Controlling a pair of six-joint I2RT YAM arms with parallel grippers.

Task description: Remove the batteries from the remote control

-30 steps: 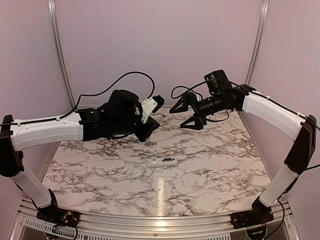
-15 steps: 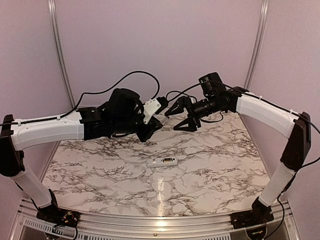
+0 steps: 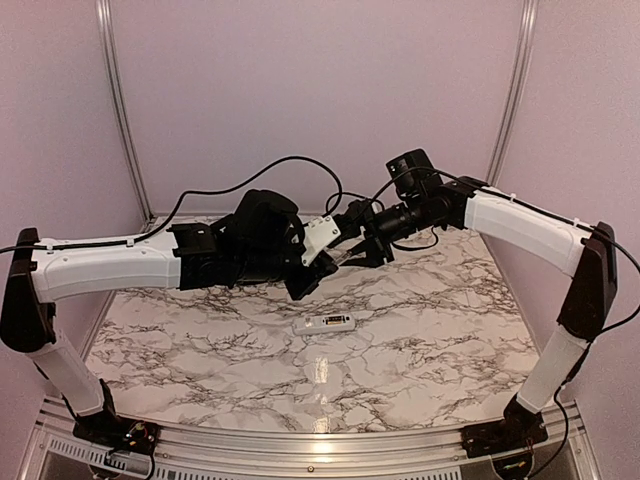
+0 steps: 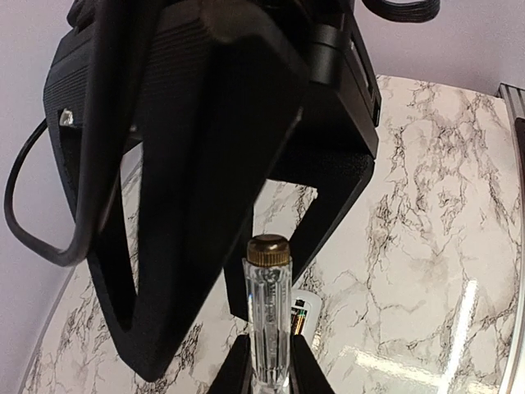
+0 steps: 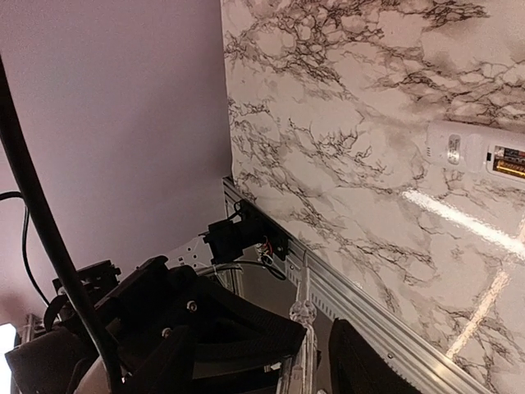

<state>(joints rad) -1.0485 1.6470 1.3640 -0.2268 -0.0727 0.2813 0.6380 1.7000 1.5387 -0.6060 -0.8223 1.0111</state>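
Note:
The white remote control (image 3: pixel 325 323) lies flat mid-table with its back open. It also shows in the left wrist view (image 4: pixel 310 302) and the right wrist view (image 5: pixel 461 149). The batteries (image 4: pixel 299 317) sit inside it as small gold-and-dark specks, also seen in the right wrist view (image 5: pixel 509 162). My left gripper (image 4: pixel 269 361) is shut on a clear pen-like tool (image 4: pixel 269 312) with a brass cap, held in the air above the table (image 3: pixel 322 238). My right gripper (image 5: pixel 275 365) is open, its fingers either side of that tool (image 5: pixel 302 324), and meets the left gripper in the top view (image 3: pixel 358 245).
The marble tabletop (image 3: pixel 420 340) ends in a metal rail at the near edge (image 5: pixel 385 316). Purple walls close in the back and sides. Black cables loop over both wrists (image 3: pixel 290 165).
Both arms have moved toward each other above the table. The left gripper with the tool has moved right and the open right gripper has moved left, around the tool. The remote has not moved.

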